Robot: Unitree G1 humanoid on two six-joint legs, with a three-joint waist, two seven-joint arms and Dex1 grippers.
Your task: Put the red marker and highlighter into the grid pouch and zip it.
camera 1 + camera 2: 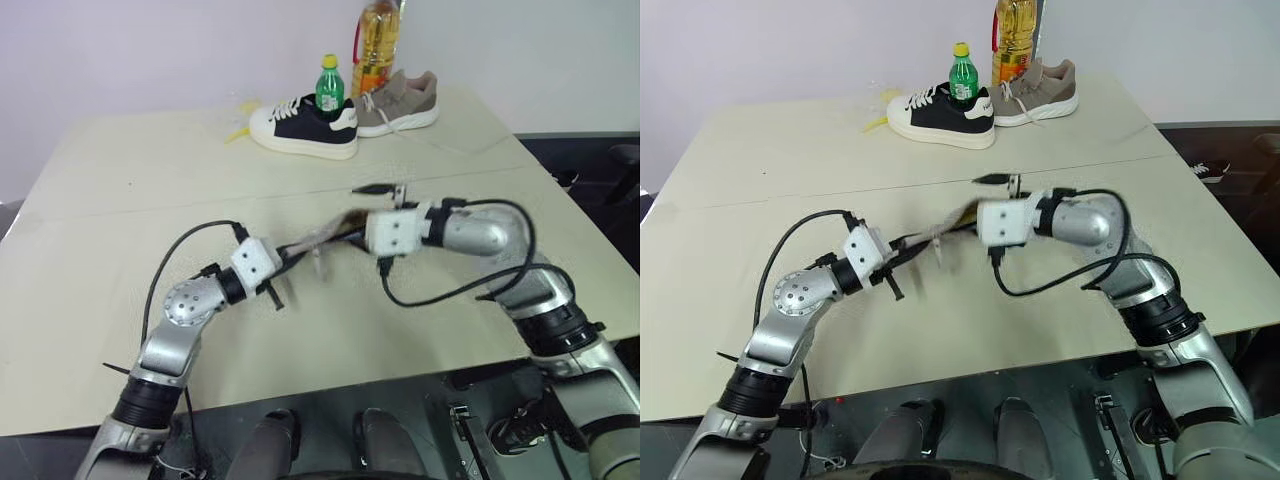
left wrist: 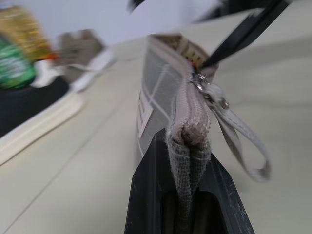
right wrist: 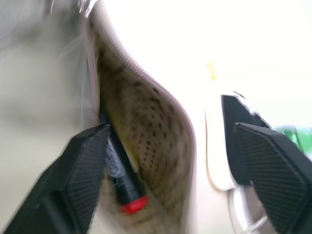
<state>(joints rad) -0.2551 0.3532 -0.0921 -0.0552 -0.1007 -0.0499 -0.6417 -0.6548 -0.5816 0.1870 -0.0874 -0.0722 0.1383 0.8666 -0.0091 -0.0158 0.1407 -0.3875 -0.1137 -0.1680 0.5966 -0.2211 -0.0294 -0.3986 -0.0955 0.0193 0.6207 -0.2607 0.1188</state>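
Jaws: left gripper (image 2: 187, 195) pinching the grey grid-lined fabric pouch (image 2: 161, 92), right gripper (image 3: 165, 161) spreading wide — keep the slim red-and-black marker (image 3: 122, 183) sliding deep inside.

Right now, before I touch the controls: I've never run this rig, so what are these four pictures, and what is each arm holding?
It is a humanoid robot with two arms, each ending in a gripper with two black fingers. The two wide pictures come from a stereo camera on its head, looking down over a beige table. The other two come from cameras on each wrist, looking along that gripper's fingers.

The left gripper is shut on one end of the grid pouch, holding it off the table. The zipper pull is partway along. The right gripper is open at the pouch's unzipped mouth, where the red marker shows inside. I cannot make out the highlighter.

At the table's far edge stand two shoes, a green bottle and an oil bottle.
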